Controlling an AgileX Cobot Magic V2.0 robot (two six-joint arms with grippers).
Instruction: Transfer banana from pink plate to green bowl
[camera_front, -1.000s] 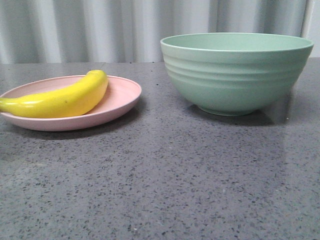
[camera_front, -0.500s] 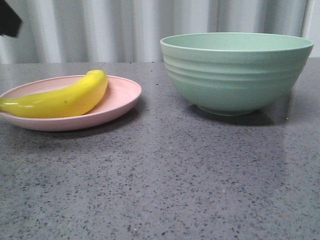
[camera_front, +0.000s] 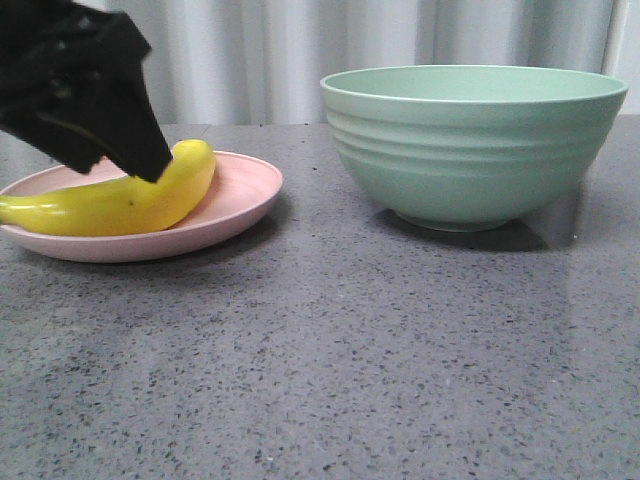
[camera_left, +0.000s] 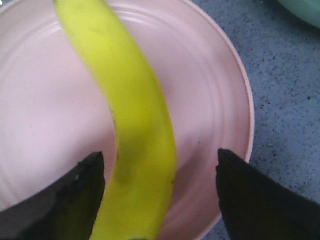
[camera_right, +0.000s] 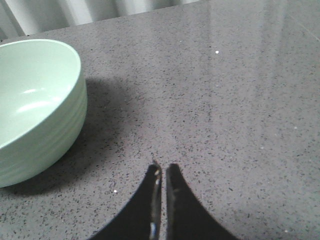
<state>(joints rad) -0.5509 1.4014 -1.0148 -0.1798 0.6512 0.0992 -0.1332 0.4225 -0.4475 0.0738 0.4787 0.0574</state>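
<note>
The yellow banana (camera_front: 150, 195) lies on the pink plate (camera_front: 245, 195) at the left of the table. My left gripper (camera_front: 110, 150) hangs just above the banana's right half; in the left wrist view the gripper (camera_left: 160, 172) is open, one finger on each side of the banana (camera_left: 135, 125) over the plate (camera_left: 45, 110), not touching it. The green bowl (camera_front: 470, 145) stands at the right, empty as far as I see. My right gripper (camera_right: 162, 170) is shut and empty above the bare table, beside the bowl (camera_right: 35, 105). It does not show in the front view.
The grey speckled tabletop (camera_front: 350, 350) stretches between plate and bowl and to the front. A pale curtain (camera_front: 280, 50) closes the back.
My left gripper has come down from the top left corner to just above the banana. The banana, plate and bowl have not moved.
</note>
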